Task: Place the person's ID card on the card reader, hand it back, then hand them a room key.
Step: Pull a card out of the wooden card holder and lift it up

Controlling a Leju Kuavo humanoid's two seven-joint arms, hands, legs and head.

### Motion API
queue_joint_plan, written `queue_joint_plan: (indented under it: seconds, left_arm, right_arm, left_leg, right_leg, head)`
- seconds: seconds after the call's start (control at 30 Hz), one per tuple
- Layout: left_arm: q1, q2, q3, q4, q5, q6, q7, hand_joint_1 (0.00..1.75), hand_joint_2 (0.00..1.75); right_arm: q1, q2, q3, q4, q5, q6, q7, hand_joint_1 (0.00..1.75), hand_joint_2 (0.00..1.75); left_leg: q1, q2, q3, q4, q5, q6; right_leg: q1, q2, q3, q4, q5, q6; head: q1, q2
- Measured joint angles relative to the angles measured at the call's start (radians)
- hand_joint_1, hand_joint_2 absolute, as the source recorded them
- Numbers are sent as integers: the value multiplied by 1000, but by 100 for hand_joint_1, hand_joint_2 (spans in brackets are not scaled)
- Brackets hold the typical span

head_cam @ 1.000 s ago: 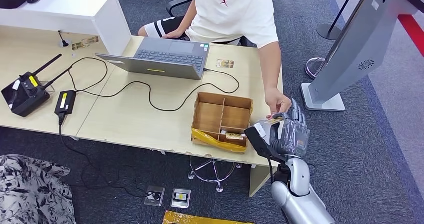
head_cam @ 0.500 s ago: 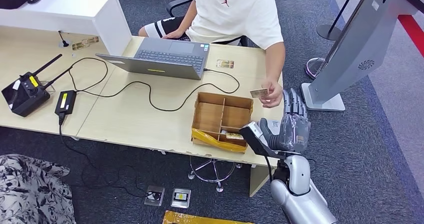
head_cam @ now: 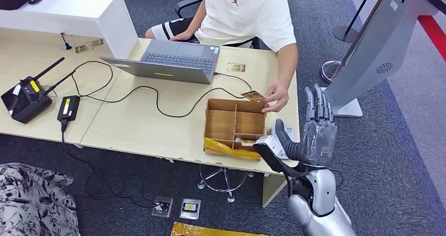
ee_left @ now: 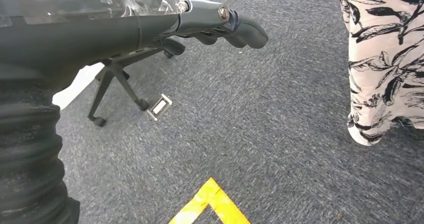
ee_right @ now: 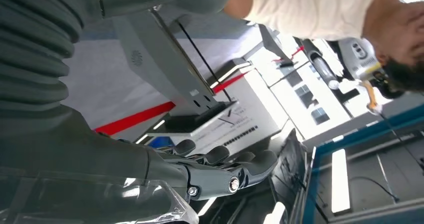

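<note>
My right hand is raised beside the desk's right end, fingers straight and apart, with nothing in it; the right wrist view shows the same hand empty. The person in a white shirt sits behind the desk and holds a tan card in their hand over the back edge of the wooden compartment box. Small cards lie in the box's front compartment. Hanging low over the carpet, my left hand holds nothing.
An open laptop sits mid-desk with a cable running from it. Another card lies beside the laptop. A black device with antennas and a power brick are at the left. A grey kiosk stand rises at my right.
The person took the card from my right hand and carried it left over the box. My right hand let go, spread its fingers and rose a little.
</note>
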Motion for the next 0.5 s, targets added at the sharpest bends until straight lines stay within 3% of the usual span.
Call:
queue_joint_plan:
  seconds: [0.13,0.3,0.5]
  left_arm:
    - [0,0,5,1,-5,0,5,0,175]
    - [-1,0,10,3,-13,0,5,0,175]
    - [-2,0,11,4,-17,0,4,0,175]
  right_arm:
    - [16,-9,27,-121,-48,25,-5,0,175]
    - [12,-29,124,-226,-166,182,-45,0,175]
    - [2,-31,236,-257,-141,286,-71,0,175]
  left_leg:
    - [0,0,0,0,0,0]
    - [0,0,0,0,0,0]
    - [0,0,0,0,0,0]
  right_leg:
    - [0,1,0,0,0,0]
    - [0,1,1,0,0,0]
    - [0,1,1,0,0,0]
  head:
    - [0,0]
    - [0,0]
    - [0,0]
